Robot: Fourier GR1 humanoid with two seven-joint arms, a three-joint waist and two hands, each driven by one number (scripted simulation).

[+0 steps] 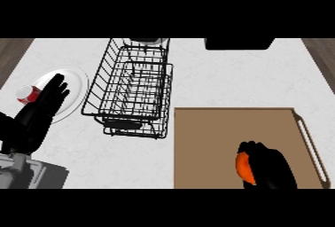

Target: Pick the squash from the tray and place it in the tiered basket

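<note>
R robot hand (270, 167) is low on the brown tray (216, 146) at the bench's (262, 80) right, fingers curled over the orange squash (243, 167), which shows only at the hand's left edge, still over the tray. L robot hand (47, 99) rests at the left w/ fingers straight, holding nothing, over a white plate (77, 84) beside a red-and-white can (26, 93). Black wire basket (134, 86) stands in the middle, apart from the tray.
</note>
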